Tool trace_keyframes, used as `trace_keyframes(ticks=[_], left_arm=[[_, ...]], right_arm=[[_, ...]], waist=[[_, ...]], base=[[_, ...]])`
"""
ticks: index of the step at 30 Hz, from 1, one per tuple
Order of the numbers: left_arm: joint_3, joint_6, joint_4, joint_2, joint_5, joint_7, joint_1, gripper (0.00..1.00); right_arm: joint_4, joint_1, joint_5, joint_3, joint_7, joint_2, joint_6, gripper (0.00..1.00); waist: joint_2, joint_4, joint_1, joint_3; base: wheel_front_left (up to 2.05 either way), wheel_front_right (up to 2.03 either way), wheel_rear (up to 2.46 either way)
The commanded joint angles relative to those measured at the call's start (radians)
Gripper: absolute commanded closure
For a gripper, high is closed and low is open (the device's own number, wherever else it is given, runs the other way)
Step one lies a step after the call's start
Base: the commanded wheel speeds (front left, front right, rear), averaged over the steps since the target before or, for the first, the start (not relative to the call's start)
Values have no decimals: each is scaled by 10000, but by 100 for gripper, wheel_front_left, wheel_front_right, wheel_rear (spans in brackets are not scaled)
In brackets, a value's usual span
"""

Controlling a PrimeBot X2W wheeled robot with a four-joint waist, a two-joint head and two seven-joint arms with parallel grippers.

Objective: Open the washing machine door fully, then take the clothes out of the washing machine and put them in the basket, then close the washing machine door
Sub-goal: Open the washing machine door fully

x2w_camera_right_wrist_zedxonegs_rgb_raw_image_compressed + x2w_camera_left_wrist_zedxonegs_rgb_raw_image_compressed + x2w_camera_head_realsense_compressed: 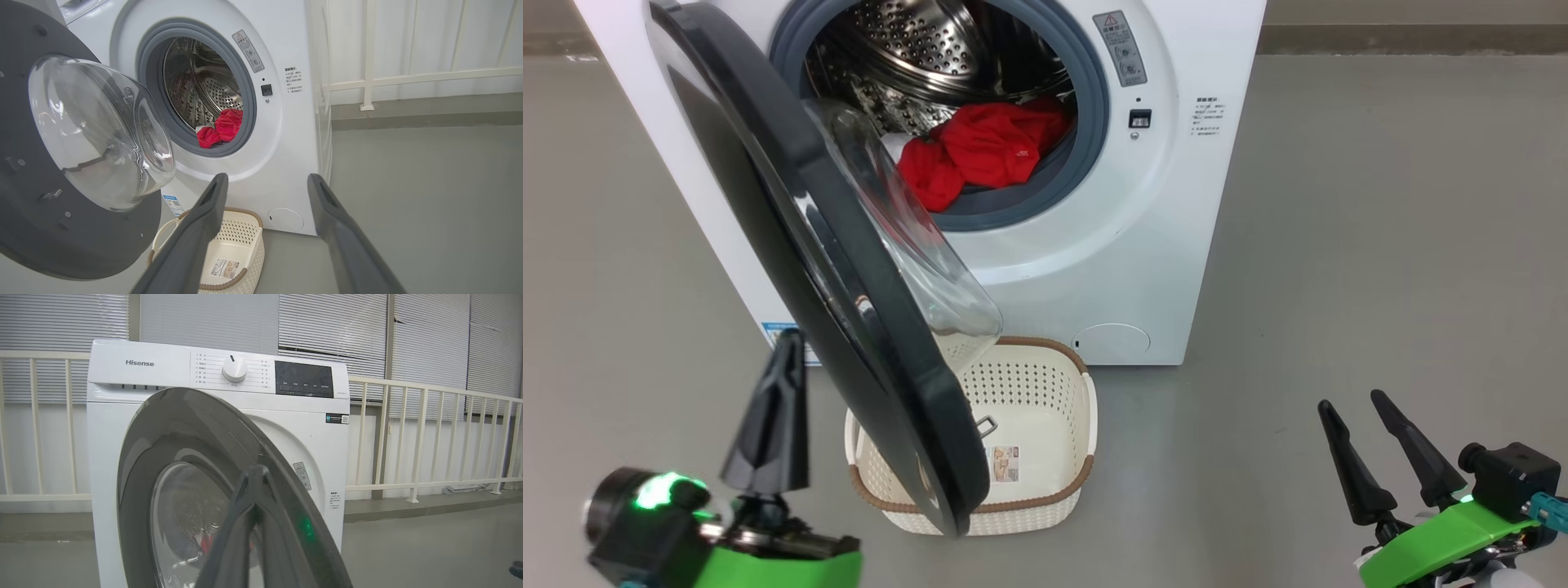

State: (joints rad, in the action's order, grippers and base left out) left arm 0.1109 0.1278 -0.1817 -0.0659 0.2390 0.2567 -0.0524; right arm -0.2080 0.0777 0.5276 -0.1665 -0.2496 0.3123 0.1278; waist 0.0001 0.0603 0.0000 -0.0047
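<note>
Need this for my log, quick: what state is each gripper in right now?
Left gripper: closed, nothing held, beside the washing machine door.
Right gripper: open, empty.

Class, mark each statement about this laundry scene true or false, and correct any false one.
1. The washing machine door is open. True.
2. The clothes lie in the basket. False: they lie inside the washing machine.
3. The right gripper is shut. False: its fingers stand apart.
4. The left gripper is shut and holds nothing. True.
</note>
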Motion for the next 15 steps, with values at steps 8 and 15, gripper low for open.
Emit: trace_keyframes(ticks=[8, 15], left_arm=[[1173, 29, -1192, -129, 34, 51, -448, 100], [2467, 29, -721, -157, 550, 51, -454, 100]], right_arm=[[150, -27, -36, -346, -122, 101, 29, 0], [119, 58, 17, -487, -122, 88, 29, 0]], waist=[[-1, -49, 0, 2], [-1, -246, 0, 36]], base=[[0, 0, 0], [0, 0, 0]])
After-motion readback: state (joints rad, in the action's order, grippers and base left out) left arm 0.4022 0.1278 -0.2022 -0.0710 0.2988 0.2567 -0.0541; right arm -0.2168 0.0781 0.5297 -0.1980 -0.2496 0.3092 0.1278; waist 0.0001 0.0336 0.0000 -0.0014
